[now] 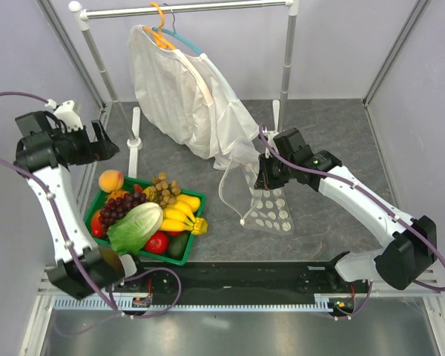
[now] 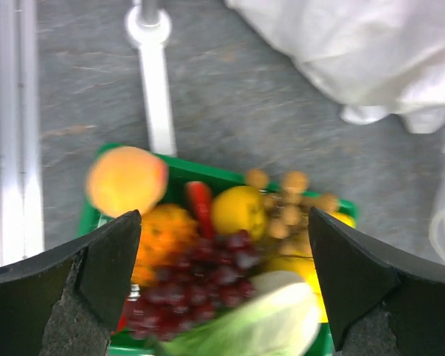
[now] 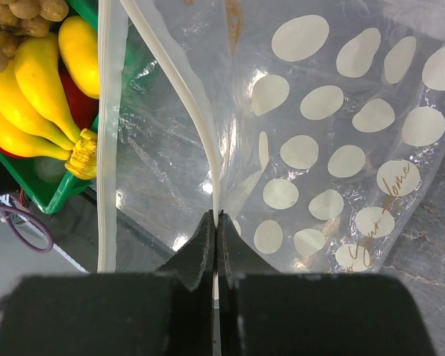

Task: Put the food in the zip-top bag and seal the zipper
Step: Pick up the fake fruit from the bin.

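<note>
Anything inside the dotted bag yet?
No food shows through the clear bag; the fruit lies in the basket. The part behind the right gripper, shut on its rim, is hidden.

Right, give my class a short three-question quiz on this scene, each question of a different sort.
1. True or false: the right gripper is shut on the rim of the clear, white-dotted plastic bag.
2. What lies in the green plastic basket? A blue mug; B yellow banana bunch; C metal spoon.
3. What does the left gripper hold?
Key: 1 true; 2 B; 3 nothing, its jaws stand open.
</note>
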Available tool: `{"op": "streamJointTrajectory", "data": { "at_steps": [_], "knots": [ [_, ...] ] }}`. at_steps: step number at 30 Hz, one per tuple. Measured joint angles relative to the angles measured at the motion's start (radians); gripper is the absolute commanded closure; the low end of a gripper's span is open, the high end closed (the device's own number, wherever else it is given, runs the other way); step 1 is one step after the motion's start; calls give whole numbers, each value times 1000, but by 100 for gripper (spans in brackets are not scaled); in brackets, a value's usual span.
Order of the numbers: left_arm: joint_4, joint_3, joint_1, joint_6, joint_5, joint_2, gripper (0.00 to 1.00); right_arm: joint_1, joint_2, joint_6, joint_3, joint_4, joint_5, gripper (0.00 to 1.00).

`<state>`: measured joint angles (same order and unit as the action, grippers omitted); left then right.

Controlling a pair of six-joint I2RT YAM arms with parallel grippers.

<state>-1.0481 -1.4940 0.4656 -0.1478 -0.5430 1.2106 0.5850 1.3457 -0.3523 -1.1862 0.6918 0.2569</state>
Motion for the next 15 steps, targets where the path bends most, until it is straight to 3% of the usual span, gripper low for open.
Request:
{"op": "streamJointTrajectory", "data": {
  "at_steps": [7,15],
  "knots": [
    [-97,-146,39,-225,23,293,0,0,8,0,0,-3,0,100],
    [-175,-166,33,-418,84,413,0,0,8,11,0,-3,1,100]
  ]
}}
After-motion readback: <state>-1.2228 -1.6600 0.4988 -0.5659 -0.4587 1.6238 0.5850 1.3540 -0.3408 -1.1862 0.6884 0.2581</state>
